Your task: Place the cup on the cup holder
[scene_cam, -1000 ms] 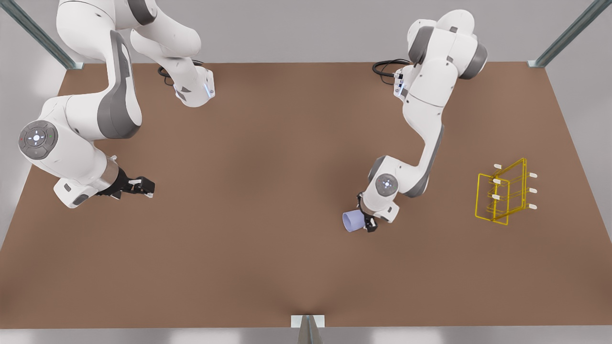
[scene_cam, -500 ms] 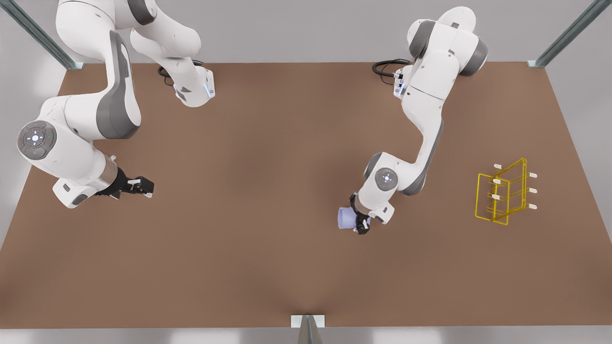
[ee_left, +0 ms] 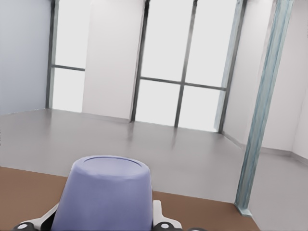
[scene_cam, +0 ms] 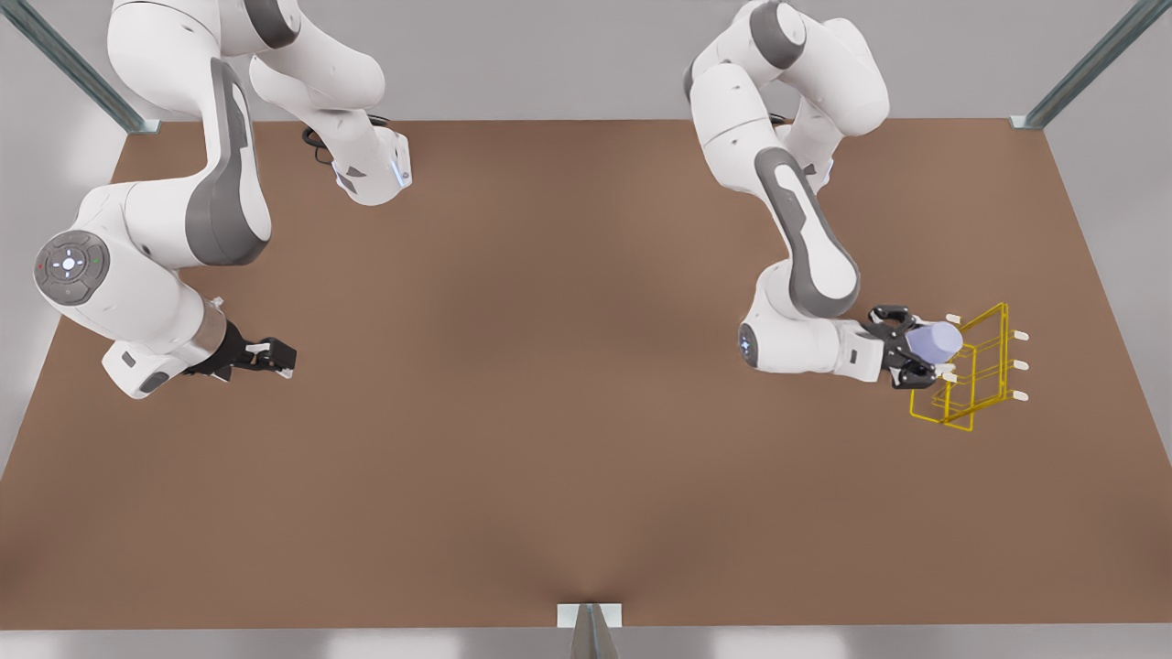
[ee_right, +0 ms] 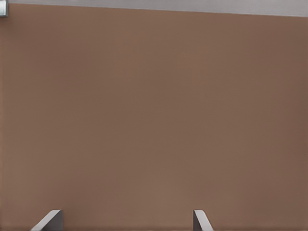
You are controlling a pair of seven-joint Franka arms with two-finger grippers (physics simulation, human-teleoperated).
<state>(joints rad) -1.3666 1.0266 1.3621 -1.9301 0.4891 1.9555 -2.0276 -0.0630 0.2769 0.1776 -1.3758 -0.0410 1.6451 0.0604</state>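
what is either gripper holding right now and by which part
The left gripper holds the small lavender-blue tapered cup by its side wall near the rim; the right gripper holds nothing.

A small plain lavender-blue tapered cup [scene_cam: 934, 342] is showing one even shade with no pattern, its closed end in the left wrist view [ee_left: 107, 192] a slightly paler violet. The yellow thin-wire cup holder [scene_cam: 971, 371] is carrying short white-tipped pegs. Both arms are gleaming white with grey joint panels, ending in the black left gripper [scene_cam: 916, 348] and black right gripper [scene_cam: 275, 357]. The flat matte brown table [scene_cam: 513, 412] is lying unpatterned.
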